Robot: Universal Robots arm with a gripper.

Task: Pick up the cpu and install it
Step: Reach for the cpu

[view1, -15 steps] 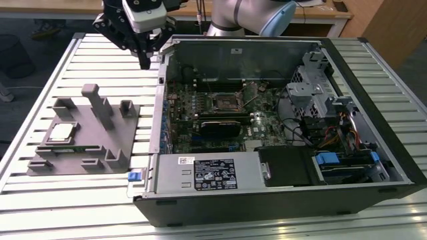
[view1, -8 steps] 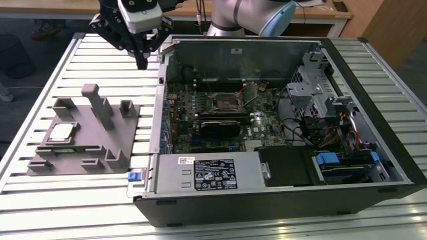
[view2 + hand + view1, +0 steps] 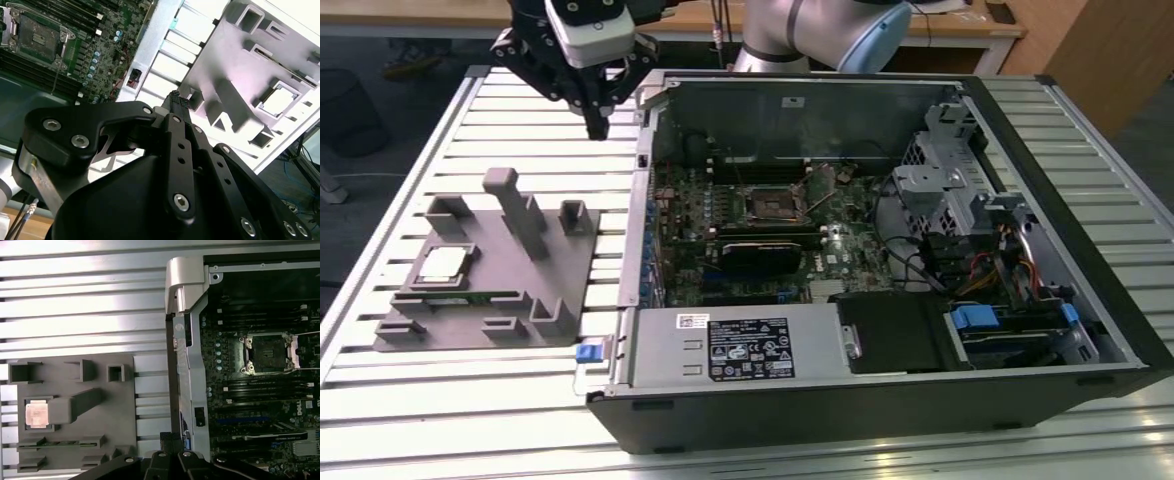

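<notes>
Exterior view: cpu sits in grey holder, well apart from gripper. Fingers are pressed together and empty, so lowered thus they'd prob. strike the chip, not straddle it. Second wrist view: fingers point down at bench btwn holder & case. First wrist view: socket looks open; skewed seating could bend pins.

The pincer hung with fingers together above the slatted surface, just beside the open case, well apart from the cpu lying in the grey holder.
</notes>
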